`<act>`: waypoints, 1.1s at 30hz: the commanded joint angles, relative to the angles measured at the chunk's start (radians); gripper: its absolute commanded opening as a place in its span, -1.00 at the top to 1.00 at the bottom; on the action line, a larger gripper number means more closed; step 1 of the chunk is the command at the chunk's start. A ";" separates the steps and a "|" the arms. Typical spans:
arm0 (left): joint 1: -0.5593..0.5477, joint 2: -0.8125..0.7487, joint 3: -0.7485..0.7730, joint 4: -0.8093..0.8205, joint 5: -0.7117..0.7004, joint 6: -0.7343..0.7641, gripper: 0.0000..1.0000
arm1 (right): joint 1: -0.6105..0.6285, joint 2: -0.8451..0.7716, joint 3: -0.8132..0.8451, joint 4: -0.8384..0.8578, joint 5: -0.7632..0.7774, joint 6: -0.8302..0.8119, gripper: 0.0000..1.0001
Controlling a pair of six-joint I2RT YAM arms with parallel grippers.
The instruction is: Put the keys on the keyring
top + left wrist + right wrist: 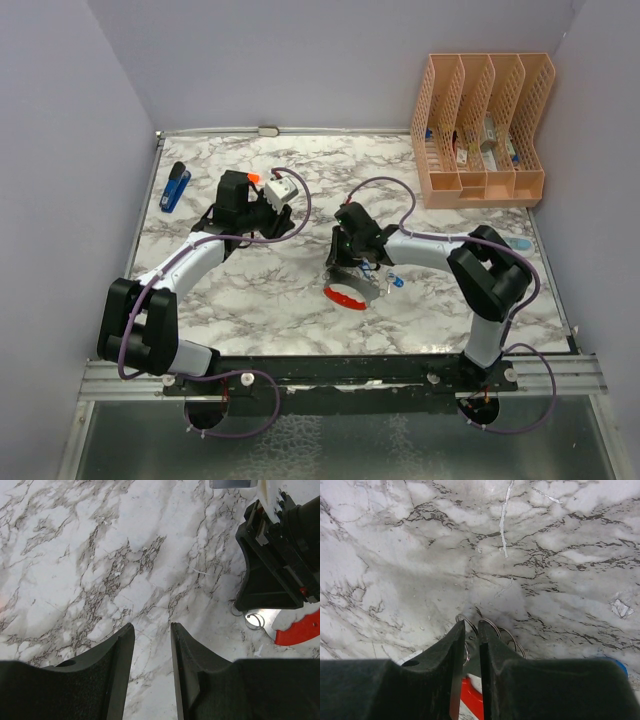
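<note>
Your right tool point(471, 629) pinches the keyring point(471, 696) at its grey band; your left tool point(152, 630) hangs part-open, empty, over the bench point(90, 555).

This is a robotics lab test cell rather than a lived-in room. A marble-patterned bench point(260, 300) is boxed in on three sides by bare pale walls point(60, 150), and two black-and-white robot arms, the left arm point(190, 262) and the right arm point(440, 250), are bolted to a metal rail point(340, 375) along its near edge, with purple cables point(307, 205) looping off them. The only furnishings are office stationery: a peach file organizer point(480, 130) at the far right corner and a blue stapler point(175, 187) near the far left corner.
</note>
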 commanded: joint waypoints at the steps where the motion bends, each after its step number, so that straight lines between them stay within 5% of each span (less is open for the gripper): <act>1: 0.005 0.005 0.011 0.000 0.027 -0.004 0.23 | 0.001 0.020 0.028 0.016 -0.004 -0.023 0.70; 8: 0.007 0.001 0.016 -0.007 0.039 -0.009 0.23 | 0.000 -0.022 0.008 0.010 0.014 -0.027 0.96; 16: 0.006 0.005 0.047 -0.017 0.131 -0.076 0.24 | 0.000 -0.151 -0.037 0.034 0.036 -0.035 0.98; 33: 0.007 0.013 0.142 0.044 0.386 -0.339 0.23 | 0.002 -0.567 -0.356 0.552 -0.038 -0.180 0.98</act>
